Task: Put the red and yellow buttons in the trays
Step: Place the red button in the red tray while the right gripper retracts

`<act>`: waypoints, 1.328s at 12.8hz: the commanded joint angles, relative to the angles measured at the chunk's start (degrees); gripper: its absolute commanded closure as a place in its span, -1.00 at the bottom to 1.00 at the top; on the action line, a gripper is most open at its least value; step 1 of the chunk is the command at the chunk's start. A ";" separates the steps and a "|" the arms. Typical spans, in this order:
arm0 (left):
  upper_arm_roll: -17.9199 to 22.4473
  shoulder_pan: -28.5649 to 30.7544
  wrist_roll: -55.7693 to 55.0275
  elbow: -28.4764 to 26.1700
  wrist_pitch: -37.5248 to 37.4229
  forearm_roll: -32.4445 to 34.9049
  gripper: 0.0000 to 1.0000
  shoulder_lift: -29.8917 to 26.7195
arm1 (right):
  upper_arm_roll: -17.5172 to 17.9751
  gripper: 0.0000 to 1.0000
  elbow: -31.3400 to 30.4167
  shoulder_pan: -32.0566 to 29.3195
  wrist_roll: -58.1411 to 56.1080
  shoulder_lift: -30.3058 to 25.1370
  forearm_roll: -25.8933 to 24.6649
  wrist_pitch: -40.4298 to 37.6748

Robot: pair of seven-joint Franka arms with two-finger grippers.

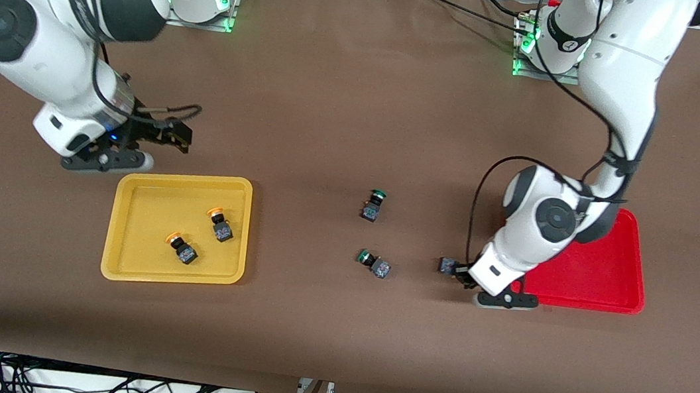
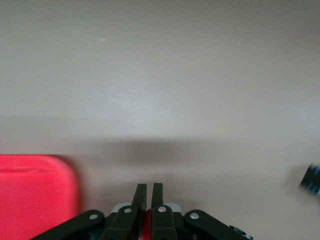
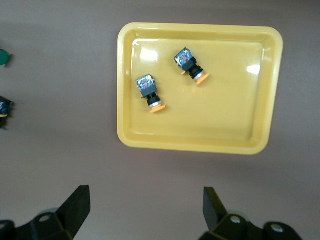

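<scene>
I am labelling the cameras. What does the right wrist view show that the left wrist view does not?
Only the right wrist view: the yellow tray holding two yellow buttons, with the open right gripper beside it. Only the left wrist view: a corner of the red tray, the shut left gripper beside it. Both: the brown table.

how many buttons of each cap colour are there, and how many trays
yellow-orange buttons: 2
green buttons: 2
red piece, likely a button, in the left gripper: 1
button with cap hidden: 1
trays: 2
total: 8
</scene>
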 commanded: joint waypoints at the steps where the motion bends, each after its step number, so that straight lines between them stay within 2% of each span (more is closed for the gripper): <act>1: -0.31 5.41 16.73 -1.57 -9.19 0.99 0.91 -3.66 | -2.78 -0.99 2.47 -0.71 -2.10 -0.53 0.14 -4.00; 2: -0.05 7.70 24.39 -2.00 -12.02 1.07 0.89 -3.84 | -2.79 -0.99 2.58 -2.11 -2.19 -0.35 0.93 -3.93; 4: 0.04 12.97 37.15 -4.19 -12.75 4.30 0.79 -3.93 | -0.61 -0.99 2.75 -4.22 -2.72 -0.44 0.94 -4.19; 6: 0.04 15.54 42.12 -6.13 -12.06 10.44 0.70 -3.93 | 2.03 -0.99 2.93 -6.50 -1.67 -1.23 -0.02 -7.51; 8: -0.31 16.86 42.13 -6.58 -12.05 11.71 -0.99 -4.19 | 4.57 -0.99 2.84 -10.10 -2.10 -3.24 -0.29 -9.11; 11: -2.06 13.98 39.33 -5.79 -18.00 11.27 -1.00 -9.27 | 8.80 -0.99 2.05 -13.63 -1.40 -6.84 -3.18 -12.98; 14: -5.40 13.44 25.99 -5.18 -24.26 10.75 -1.00 -16.82 | 8.98 -0.99 1.87 -13.99 -1.57 -7.29 -4.24 -13.16; 17: -6.37 13.87 20.35 -1.50 -31.79 7.40 -1.00 -23.60 | 9.07 -0.99 2.05 -13.72 -1.58 -7.12 -5.48 -12.72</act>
